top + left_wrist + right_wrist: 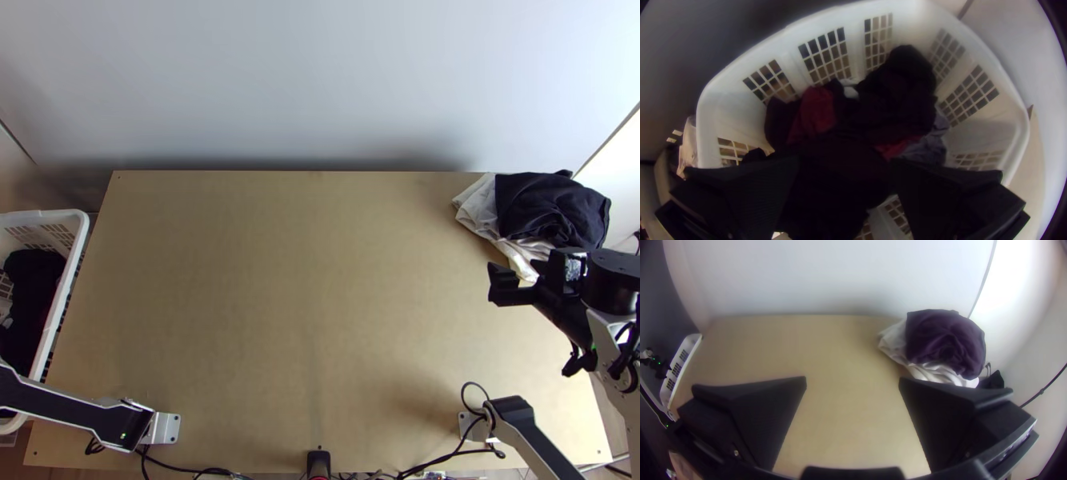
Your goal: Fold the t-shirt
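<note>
T-shirt: cannot tell which piece, whether among the clothes (835,178) below the left hand (844,163) or in the pile (552,204) just beyond the right hand (524,276).

Left hand: open, fingers well apart, above a white basket (716,111) with slatted walls. Bunched dark cloth (902,84) below and between the fingers; contact, cannot tell. Farther from the fingers, a crumpled red cloth (817,111); near one finger, a rumpled grey cloth (927,149). Basket placed beside the desk (304,280), on the left arm's side.

Right hand: open, fingers wide apart, nothing gripped. Position above the right part of the desk, near the pile.

Pile, by the desk's far right corner: one dark purple cloth (947,340), bunched, on top of a pale cloth (480,210), also rumpled, with edges out toward the right hand and the bare wood.
</note>
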Tool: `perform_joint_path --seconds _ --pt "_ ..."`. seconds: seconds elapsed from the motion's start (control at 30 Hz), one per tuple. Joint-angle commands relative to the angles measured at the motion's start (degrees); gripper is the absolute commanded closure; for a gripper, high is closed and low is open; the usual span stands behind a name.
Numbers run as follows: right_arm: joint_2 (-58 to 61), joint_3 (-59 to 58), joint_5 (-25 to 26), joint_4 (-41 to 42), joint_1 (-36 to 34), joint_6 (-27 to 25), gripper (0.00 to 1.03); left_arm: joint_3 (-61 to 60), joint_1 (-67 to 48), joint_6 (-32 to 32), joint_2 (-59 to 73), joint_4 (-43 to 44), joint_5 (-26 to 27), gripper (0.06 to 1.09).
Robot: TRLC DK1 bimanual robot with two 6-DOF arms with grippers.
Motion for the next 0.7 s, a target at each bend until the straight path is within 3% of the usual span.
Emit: perform_joint_path --seconds 0.0,0.47,0.67 --pt "2.14 0.95 -0.95 -0.40 -0.23 -0.01 0.06 0.22 1.86 1.04 10.15 3.88 -4.14 0.11" --pt "2.40 -0.11 -0.95 -1.37 -1.19 -0.10 0.06 1.36 0.54 1.83 20.52 11.35 -7.83 0.11" --pt "2.76 -0.37 -0.95 -1.28 -1.28 -0.36 0.06 2.68 0.36 1.83 24.30 12.40 -9.41 0.24"
